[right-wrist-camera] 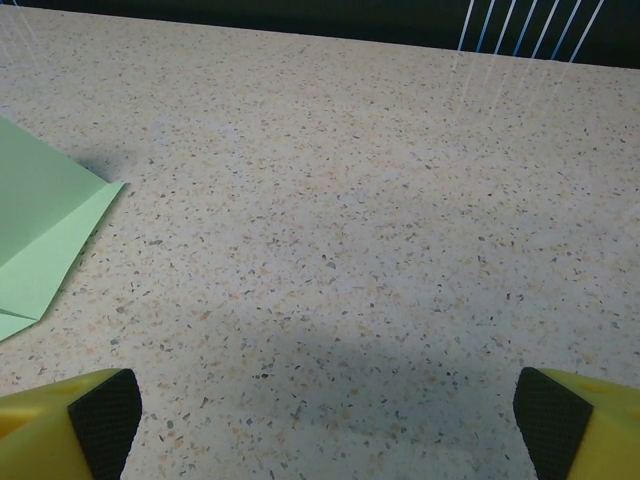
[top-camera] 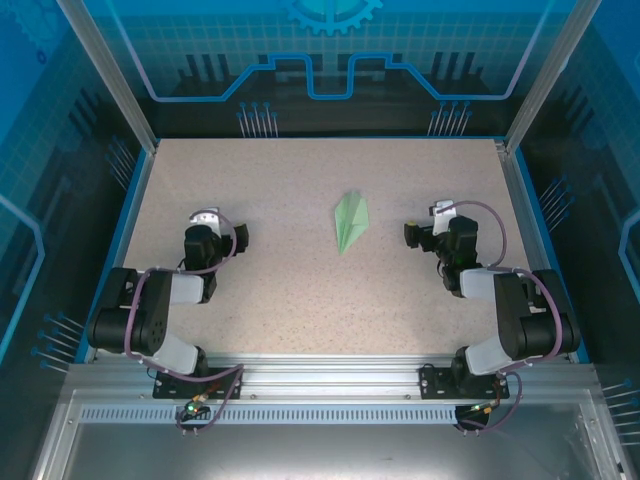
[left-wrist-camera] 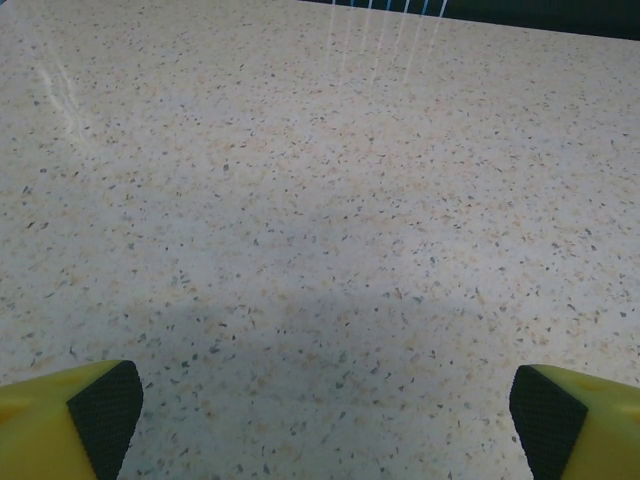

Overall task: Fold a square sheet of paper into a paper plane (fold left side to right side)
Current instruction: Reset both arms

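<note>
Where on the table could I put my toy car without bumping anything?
The whole far strip of the table, beyond the plane, is bare. So is the near middle, between the arms and the plane's tip. The gaps between the plane and the left gripper and right gripper are narrower. Crowded: the near corners, where the arms sit.

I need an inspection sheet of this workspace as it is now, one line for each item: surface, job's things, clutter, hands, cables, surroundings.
Surface: speckled beige table, flat, no stains seen.
Job's things: paper plane, pale green, folded to a dart, lying mid-table between the arms, point toward the near edge.
Clutter: nothing seen.
Hands: left hand open, empty, over bare table; right hand open, empty, plane to its left, not touching.
Cables: purple cables run along both arms, off the paper.
Surroundings: blue patterned walls, metal frame posts, rail at the near edge.
</note>
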`<action>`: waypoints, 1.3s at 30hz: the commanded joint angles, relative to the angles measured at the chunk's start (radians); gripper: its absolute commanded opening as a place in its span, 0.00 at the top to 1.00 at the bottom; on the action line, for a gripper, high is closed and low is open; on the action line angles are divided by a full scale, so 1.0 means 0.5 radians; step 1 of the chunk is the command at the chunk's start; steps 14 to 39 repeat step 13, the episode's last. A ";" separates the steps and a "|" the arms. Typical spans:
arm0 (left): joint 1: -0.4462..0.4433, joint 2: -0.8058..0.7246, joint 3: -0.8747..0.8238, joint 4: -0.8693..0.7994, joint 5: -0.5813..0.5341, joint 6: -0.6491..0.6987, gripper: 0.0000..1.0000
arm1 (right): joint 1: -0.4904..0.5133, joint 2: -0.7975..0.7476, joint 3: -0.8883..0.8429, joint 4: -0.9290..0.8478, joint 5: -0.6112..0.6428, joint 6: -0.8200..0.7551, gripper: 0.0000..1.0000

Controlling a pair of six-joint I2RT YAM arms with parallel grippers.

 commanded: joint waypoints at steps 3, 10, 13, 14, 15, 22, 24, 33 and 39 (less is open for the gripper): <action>0.001 -0.012 0.058 0.012 0.091 0.066 0.02 | 0.004 0.020 -0.013 0.071 0.026 -0.036 0.01; 0.001 -0.013 0.061 0.007 0.106 0.073 0.02 | 0.004 0.022 -0.010 0.066 0.023 -0.036 0.00; 0.000 -0.013 0.061 0.005 0.106 0.073 0.02 | 0.005 0.019 -0.012 0.068 0.024 -0.035 0.00; 0.000 -0.013 0.061 0.005 0.106 0.073 0.02 | 0.005 0.019 -0.012 0.068 0.024 -0.035 0.00; 0.000 -0.013 0.061 0.005 0.106 0.073 0.02 | 0.005 0.019 -0.012 0.068 0.024 -0.035 0.00; 0.000 -0.013 0.061 0.005 0.106 0.073 0.02 | 0.005 0.019 -0.012 0.068 0.024 -0.035 0.00; 0.000 -0.013 0.061 0.005 0.106 0.073 0.02 | 0.005 0.019 -0.012 0.068 0.024 -0.035 0.00; 0.000 -0.013 0.061 0.005 0.106 0.073 0.02 | 0.005 0.019 -0.012 0.068 0.024 -0.035 0.00; 0.000 -0.013 0.061 0.005 0.106 0.073 0.02 | 0.005 0.019 -0.012 0.068 0.024 -0.035 0.00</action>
